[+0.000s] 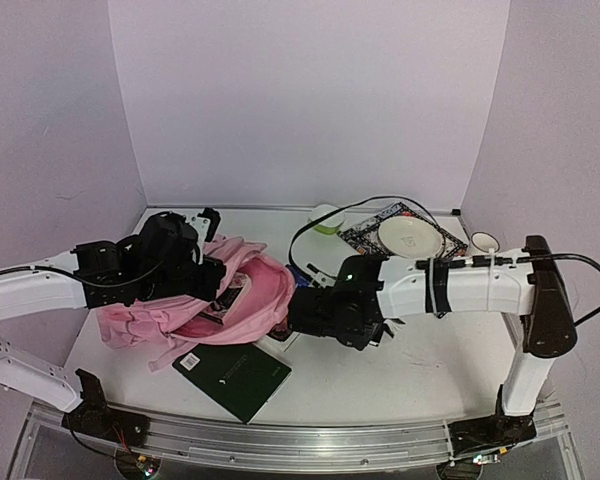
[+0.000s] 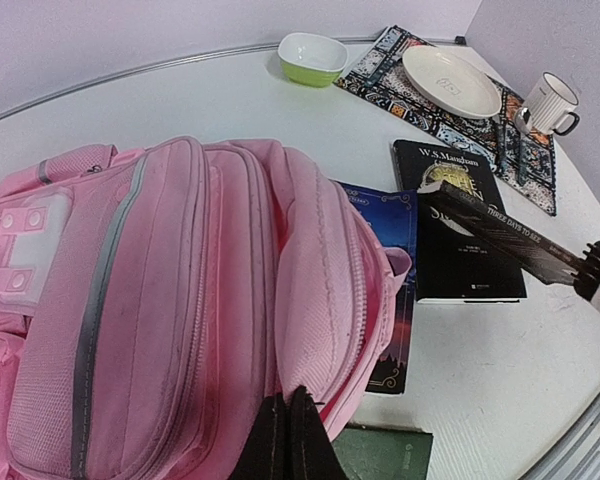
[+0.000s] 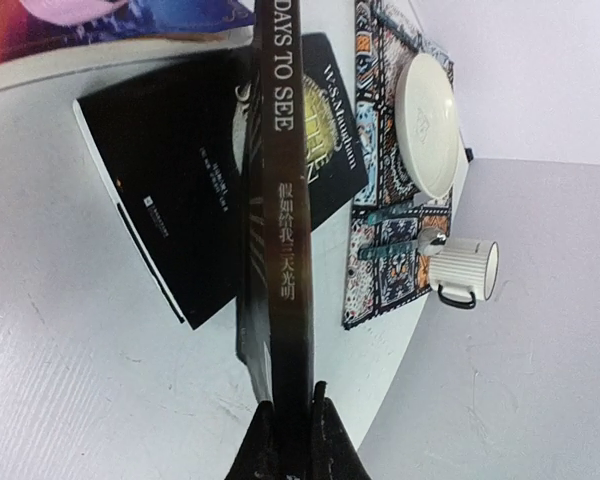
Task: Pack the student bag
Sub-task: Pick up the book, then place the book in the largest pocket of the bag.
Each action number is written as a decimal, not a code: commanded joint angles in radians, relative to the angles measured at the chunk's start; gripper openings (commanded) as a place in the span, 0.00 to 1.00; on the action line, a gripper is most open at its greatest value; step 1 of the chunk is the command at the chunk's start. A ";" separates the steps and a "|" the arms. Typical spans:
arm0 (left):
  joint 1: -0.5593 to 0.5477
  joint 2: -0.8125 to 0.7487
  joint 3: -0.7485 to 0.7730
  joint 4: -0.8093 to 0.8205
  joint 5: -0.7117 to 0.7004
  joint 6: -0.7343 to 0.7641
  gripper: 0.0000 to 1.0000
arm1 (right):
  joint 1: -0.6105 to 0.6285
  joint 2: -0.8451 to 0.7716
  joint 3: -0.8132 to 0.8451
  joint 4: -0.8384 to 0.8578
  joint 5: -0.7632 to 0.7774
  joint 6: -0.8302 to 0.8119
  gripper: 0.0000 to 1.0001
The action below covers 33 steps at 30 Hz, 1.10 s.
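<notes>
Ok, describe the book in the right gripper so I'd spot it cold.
Start at the pink backpack; beside it a blue book and a black Maugham book lie flat on the table. Above the black one, the right gripper pinches a dark book in the air. Only it is lifted, its spine reading THREE DAYS TO SEE.

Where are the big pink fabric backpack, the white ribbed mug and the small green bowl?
big pink fabric backpack (image 2: pixel 190 300), left wrist view, middle of its upper panel.
white ribbed mug (image 2: pixel 548 100), left wrist view, side wall.
small green bowl (image 2: pixel 310 72), left wrist view, outer wall.
</notes>
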 commanded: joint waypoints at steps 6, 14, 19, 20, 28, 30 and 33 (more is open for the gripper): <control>0.016 -0.036 0.094 0.060 0.055 0.007 0.00 | 0.001 -0.147 0.069 0.283 0.176 -0.482 0.00; 0.043 -0.060 0.121 0.050 0.040 -0.009 0.00 | 0.003 -0.165 0.040 0.505 0.222 -0.707 0.00; 0.072 -0.067 0.134 0.050 0.052 -0.023 0.00 | 0.008 -0.165 -0.032 0.652 0.183 -0.775 0.00; 0.081 -0.065 0.137 0.051 0.065 -0.027 0.00 | 0.009 -0.160 -0.044 0.694 0.179 -0.787 0.00; 0.113 -0.056 0.145 0.123 0.173 -0.073 0.00 | 0.045 -0.086 -0.193 1.095 0.174 -0.901 0.00; 0.116 -0.048 0.147 0.138 0.199 -0.083 0.00 | 0.060 -0.056 -0.201 1.153 0.168 -0.918 0.00; 0.116 -0.035 0.149 0.152 0.235 -0.094 0.00 | 0.080 -0.005 -0.207 1.248 0.167 -0.967 0.00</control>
